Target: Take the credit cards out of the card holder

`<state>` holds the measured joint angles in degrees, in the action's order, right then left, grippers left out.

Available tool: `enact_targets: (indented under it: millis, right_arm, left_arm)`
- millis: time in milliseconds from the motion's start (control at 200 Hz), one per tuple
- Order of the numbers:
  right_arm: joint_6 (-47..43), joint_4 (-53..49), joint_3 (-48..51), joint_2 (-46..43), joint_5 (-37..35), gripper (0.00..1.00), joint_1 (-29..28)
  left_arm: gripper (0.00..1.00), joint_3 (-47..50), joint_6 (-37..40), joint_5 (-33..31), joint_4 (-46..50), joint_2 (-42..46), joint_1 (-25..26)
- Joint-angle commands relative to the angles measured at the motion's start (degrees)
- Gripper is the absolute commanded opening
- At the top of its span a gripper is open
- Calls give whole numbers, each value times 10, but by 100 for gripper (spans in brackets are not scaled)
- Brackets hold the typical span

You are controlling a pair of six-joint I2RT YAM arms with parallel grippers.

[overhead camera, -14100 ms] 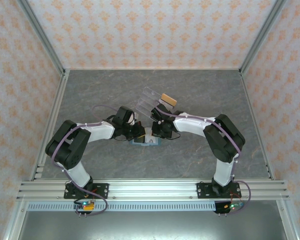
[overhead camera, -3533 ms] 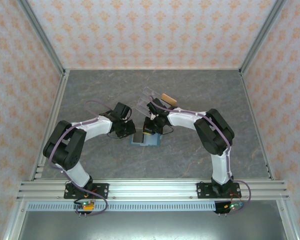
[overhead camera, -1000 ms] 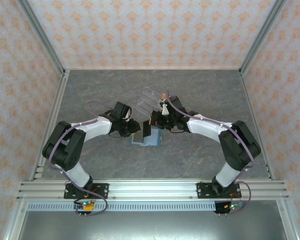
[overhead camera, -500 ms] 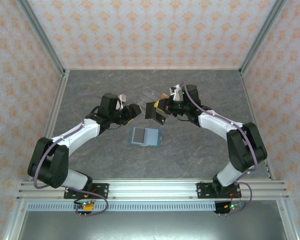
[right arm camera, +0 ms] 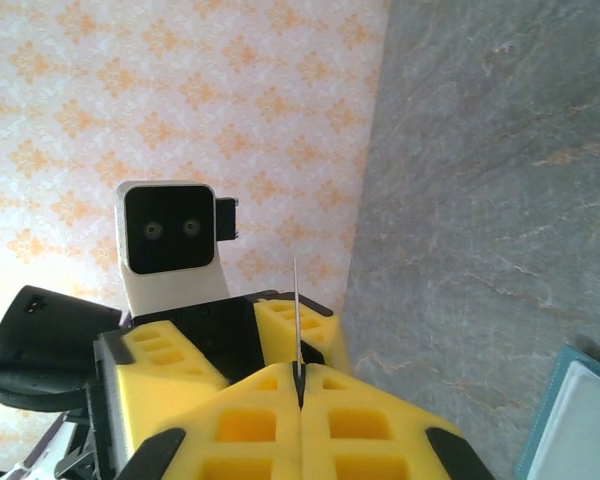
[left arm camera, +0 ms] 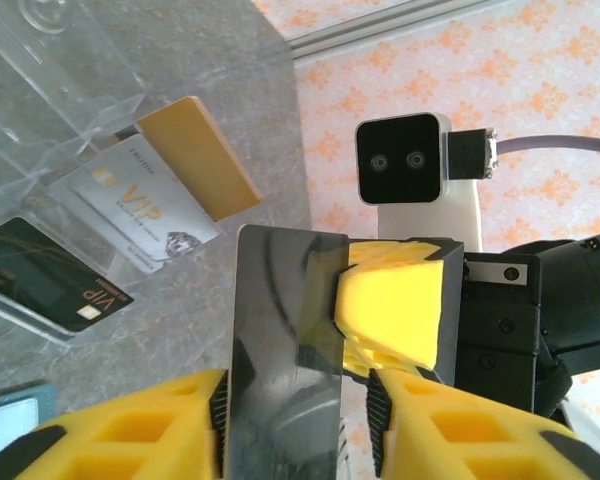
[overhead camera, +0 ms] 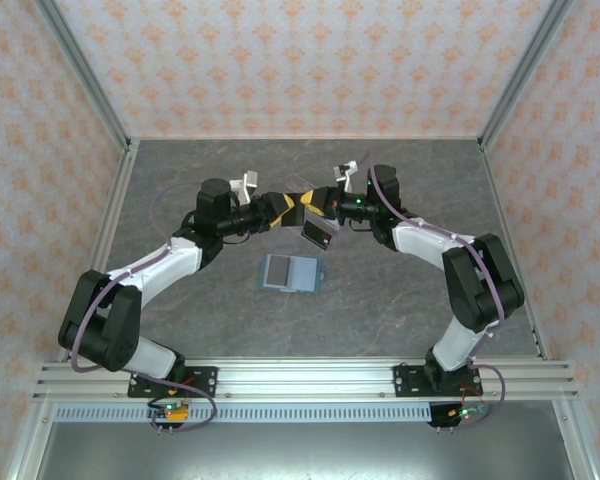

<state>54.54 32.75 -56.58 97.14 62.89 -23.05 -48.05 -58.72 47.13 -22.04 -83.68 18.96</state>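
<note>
Holding the dark card (left arm camera: 285,330) clenched in the right gripper (right arm camera: 300,375), we should shut the left gripper (left arm camera: 295,385), now spread around it, squarely. Only then do we let the right one release.

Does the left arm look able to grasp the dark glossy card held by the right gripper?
Probably yes: the dark glossy card sits between the open left gripper's fingers, nothing in the way.

I count four cards: one dark card (left arm camera: 285,340), gold card (left arm camera: 198,155), white card (left arm camera: 135,205), black card (left arm camera: 40,275). One clear stand (left arm camera: 70,60). One card holder (overhead camera: 291,272). Two pincers: my left pincer (overhead camera: 280,208), my right pincer (overhead camera: 314,204).
</note>
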Motion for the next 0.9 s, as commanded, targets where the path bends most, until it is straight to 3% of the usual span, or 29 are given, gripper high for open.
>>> enact_targets:
  millis: [0, 80, 175, 370, 515, 761, 891]
  right_arm:
    - [20, 55, -17, 6, 17, 3, 3]
    - [24, 70, -12, 4, 15, 6, 3]
    - [30, 80, -11, 2, 14, 11, 3]
    - [61, 96, -10, 5, 16, 29, 1]
    - [71, 103, -14, 8, 13, 30, -14]
    - [93, 125, -17, 20, 8, 25, -21]
    - [76, 99, -27, 19, 9, 9, -21]
  left_arm:
    - [31, 0, -14, 21, -43, -7, -7]
    - [13, 0, -12, 20, -47, -5, -7]
    - [0, 1, -9, 17, -45, 1, -7]
    - [0, 2, -27, 4, -56, 5, -7]
    - [0, 3, -54, -19, -74, 7, -5]
    - [0, 16, -93, -53, -103, 4, -5]
    - [0, 18, -92, -64, -93, 3, -5]
